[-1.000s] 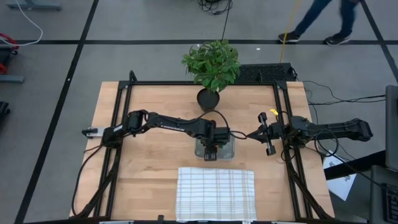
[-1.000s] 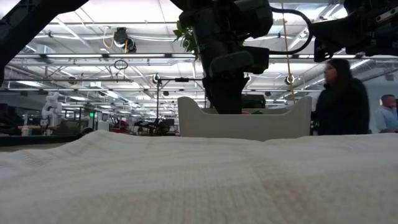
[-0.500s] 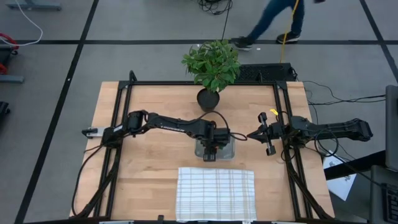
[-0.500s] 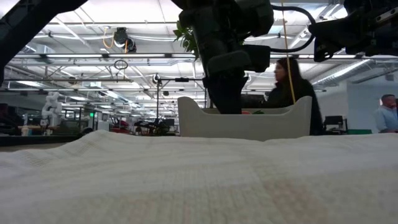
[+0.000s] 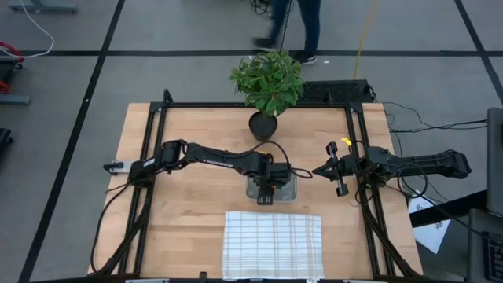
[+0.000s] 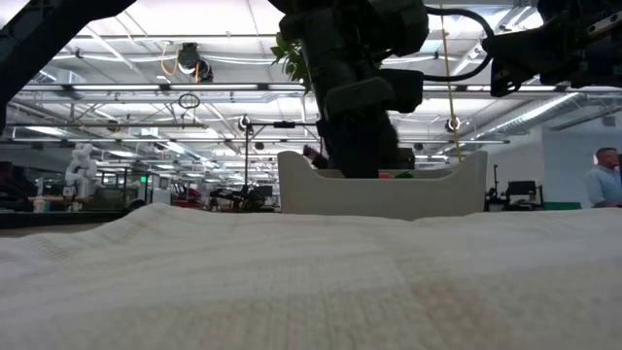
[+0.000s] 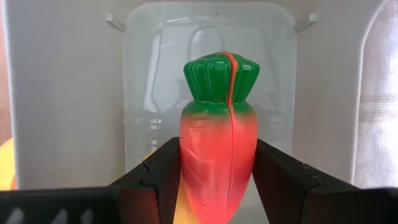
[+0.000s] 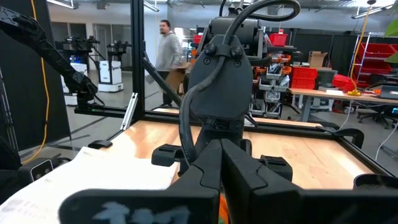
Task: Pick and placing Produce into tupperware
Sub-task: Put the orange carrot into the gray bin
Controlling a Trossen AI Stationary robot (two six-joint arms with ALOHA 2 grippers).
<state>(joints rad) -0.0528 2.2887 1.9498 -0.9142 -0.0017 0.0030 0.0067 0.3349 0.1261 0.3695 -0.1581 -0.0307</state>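
My left gripper (image 5: pixel 266 193) reaches down into the clear tupperware (image 5: pixel 289 187), shut on the orange carrot (image 7: pixel 217 155). The carrot's green top (image 7: pixel 221 78) points at the tupperware's right end. In the low view the tupperware's pale wall (image 6: pixel 428 194) stands behind the cloth, with the gripper above it. A bit of something yellow (image 7: pixel 5 165) shows outside the tupperware's wall; which produce it is I cannot tell. My right gripper (image 5: pixel 317 170) hovers shut near the table's right edge. My left gripper pinches the carrot's orange body (image 7: pixel 186 163) between its two fingers, at the narrower end away from the green top. The fingers come steeply from above, and the carrot lies across them, top to the right. Whether the top touches the tupperware's floor I cannot tell.
A white checked cloth (image 5: pixel 273 244) lies at the table's near edge, just in front of the tupperware. A potted plant (image 5: pixel 267 82) stands at the far edge. A black frame (image 5: pixel 157 141) runs round the table. A person (image 5: pixel 295 23) walks beyond the far side.
Both arms have kept still. The person beyond the table's far edge has walked from right to left.
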